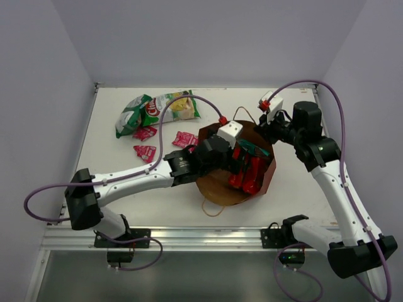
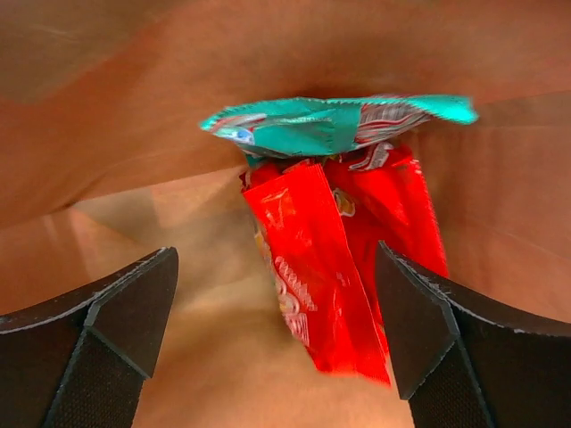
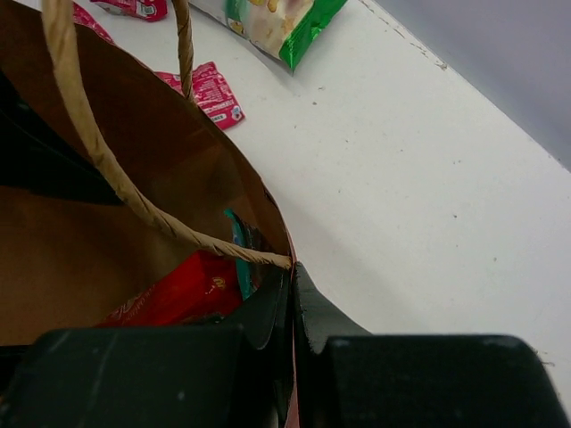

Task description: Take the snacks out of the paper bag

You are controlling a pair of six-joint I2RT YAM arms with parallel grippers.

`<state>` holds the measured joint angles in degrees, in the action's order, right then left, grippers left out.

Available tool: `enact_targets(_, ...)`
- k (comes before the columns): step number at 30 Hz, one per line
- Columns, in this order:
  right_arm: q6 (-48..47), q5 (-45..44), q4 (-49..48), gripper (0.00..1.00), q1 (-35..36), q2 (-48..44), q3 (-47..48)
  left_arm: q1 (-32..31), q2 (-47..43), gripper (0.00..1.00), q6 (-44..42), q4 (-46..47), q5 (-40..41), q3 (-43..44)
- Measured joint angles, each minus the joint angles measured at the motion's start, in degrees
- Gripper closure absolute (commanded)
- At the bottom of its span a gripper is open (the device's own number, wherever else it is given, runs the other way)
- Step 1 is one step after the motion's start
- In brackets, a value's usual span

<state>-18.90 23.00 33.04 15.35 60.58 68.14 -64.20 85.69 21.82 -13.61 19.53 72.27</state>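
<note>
The snacks (image 1: 145, 133) are partly lying outside: two chip bags (image 1: 157, 110) and three small sachets (image 1: 185, 139) are resting toward the table's (image 1: 107, 157) far left corner. Near its middle, the left gripper (image 2: 277, 254) is reaching into the paper bag (image 1: 217, 185), jaws wide apart, straddling the red packet (image 2: 312, 285) that is touching the teal packet (image 2: 330, 125), probably to grasp it. The right gripper (image 3: 293, 294) is pinching the bag's right rim, seemingly holding the mouth open.

Cannot read the blurred print on the red packet (image 2: 312, 267), centre frame. Can tell where the teal packet (image 2: 330, 125) ends above it. Loses one chip bag (image 3: 285, 22) at the right wrist view's top edge, the paper bag (image 3: 71, 267) at its left.
</note>
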Motion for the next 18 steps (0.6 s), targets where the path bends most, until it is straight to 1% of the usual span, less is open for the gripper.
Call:
enact_targets(2,0.22,0.0,-0.07,1.0,0.0,0.0,-0.02,-0.11,3.19,0.06,0.17,1.31,0.33,0.33)
enact_targets(5,0.48,0.0,-0.07,1.0,0.0,0.0,-0.02,-0.11,8.5,0.13,0.22,2.45,0.33,1.68)
enact_targets(8,0.72,0.0,-0.31,1.0,0.0,0.0,-0.26,-0.11,12.33,0.37,0.59,2.69,0.68,2.54)
enact_targets(9,0.76,0.0,-0.52,1.0,0.0,0.0,-0.44,-0.11,13.16,0.58,0.68,2.78,1.03,2.6)
enact_targets(11,0.85,-0.02,-0.96,1.0,0.0,-0.11,-0.96,-0.11,13.88,0.77,0.92,2.54,2.25,2.6)
enact_targets(12,0.85,-0.11,-1.05,1.0,0.0,-0.22,-1.2,-0.11,13.86,0.93,0.96,2.32,2.62,2.6)
enact_targets(13,0.87,-0.24,-1.31,1.0,0.0,-0.33,-1.38,-0.11,13.73,0.99,1.11,2.29,2.97,2.62)
enact_targets(18,0.87,-0.87,-2.1,1.0,0.0,-0.66,-1.9,-0.13,10.86,1.0,-0.87,-1.25,3.41,3.21)
